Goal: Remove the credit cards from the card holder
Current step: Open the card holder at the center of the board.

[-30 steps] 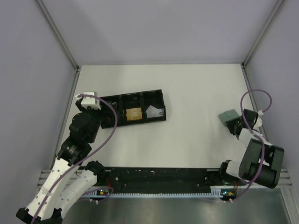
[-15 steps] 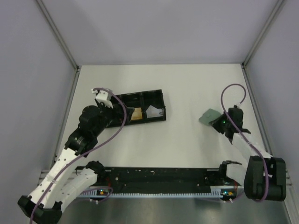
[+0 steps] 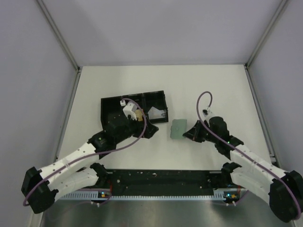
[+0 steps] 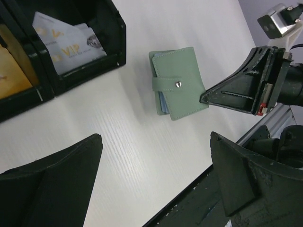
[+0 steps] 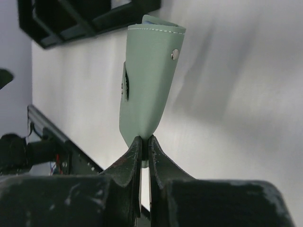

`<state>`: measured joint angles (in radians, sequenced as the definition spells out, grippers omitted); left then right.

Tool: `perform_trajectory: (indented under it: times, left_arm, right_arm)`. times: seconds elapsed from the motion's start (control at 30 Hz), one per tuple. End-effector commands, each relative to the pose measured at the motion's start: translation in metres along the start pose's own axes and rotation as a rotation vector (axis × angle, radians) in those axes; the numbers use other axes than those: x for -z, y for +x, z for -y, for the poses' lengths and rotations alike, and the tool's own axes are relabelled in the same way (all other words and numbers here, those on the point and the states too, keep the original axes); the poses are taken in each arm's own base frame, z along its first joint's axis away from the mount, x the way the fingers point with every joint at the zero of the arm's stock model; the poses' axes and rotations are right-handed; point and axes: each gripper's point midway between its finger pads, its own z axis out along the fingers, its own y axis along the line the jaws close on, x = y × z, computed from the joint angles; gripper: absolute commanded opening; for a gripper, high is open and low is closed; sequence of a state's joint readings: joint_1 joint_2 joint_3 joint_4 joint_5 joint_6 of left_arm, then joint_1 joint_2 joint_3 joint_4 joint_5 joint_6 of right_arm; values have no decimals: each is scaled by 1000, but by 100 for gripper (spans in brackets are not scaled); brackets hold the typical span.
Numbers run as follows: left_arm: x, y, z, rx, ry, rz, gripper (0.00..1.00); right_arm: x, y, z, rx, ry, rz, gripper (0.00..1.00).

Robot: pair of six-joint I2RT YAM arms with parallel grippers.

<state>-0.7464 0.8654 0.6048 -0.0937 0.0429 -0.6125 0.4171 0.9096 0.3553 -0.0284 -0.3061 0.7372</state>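
**RIGHT GRIPPER CLAMPED ON FOLDED CARD HOLDER**

Right gripper: jaws pinched narrow on one edge of the card holder. The holder is folded, with its strap snapped shut, over the white table.

Left gripper: jaws wide, holding nothing, near the holder.

Just beyond, the black tray contains a tan credit card and a silvery credit card in adjacent compartments.

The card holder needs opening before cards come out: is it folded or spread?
Folded shut: the card holder has its strap snapped across the front; the right pincer grips one edge.
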Motion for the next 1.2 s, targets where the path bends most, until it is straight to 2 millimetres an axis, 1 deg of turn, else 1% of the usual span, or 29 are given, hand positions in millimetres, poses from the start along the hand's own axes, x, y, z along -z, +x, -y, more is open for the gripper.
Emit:
perform_trajectory:
  times: [0.0,0.1,0.17,0.2,0.3,0.4,0.53,0.7,0.8,0.87,0.93,1.07,1.1,1.17]
  left_arm:
    - [-18,1,17,105,18,55,98]
    - [-29,18,21,161,38,24,98]
    - [-35,27,23,207,53,26,98]
    - [-36,28,22,224,56,38,98]
    - [-38,25,23,258,74,81,98]
    - [-39,21,30,259,113,101,98]
    - [-40,17,48,259,205,113,97]
    - [-48,26,42,266,173,86,94]
    - [-52,33,33,284,128,70,93]
    - [-51,35,31,290,124,70,93]
    - [-49,34,36,291,152,74,88]
    - [-44,29,52,288,245,91,68]
    - [-42,30,59,283,278,77,64]
    - [-39,29,64,281,310,84,49]
  right_arm:
    - [9,10,-59,90,-243,15,0]
    - [17,17,-82,119,-346,11,0]
    - [22,21,-92,133,-402,12,0]
    - [25,21,-98,142,-430,16,0]
    - [30,25,-108,144,-487,11,0]
    - [34,31,-113,143,-538,-2,0]
    - [35,33,-115,148,-555,-3,0]
    - [40,33,-122,153,-596,1,0]
    - [41,33,-123,150,-607,1,0]
    - [41,34,-123,150,-609,0,0]
    - [41,35,-122,146,-608,0,0]
    - [40,36,-120,144,-609,0,0]
    - [40,35,-120,141,-609,3,0]
    - [38,35,-119,135,-598,5,0]
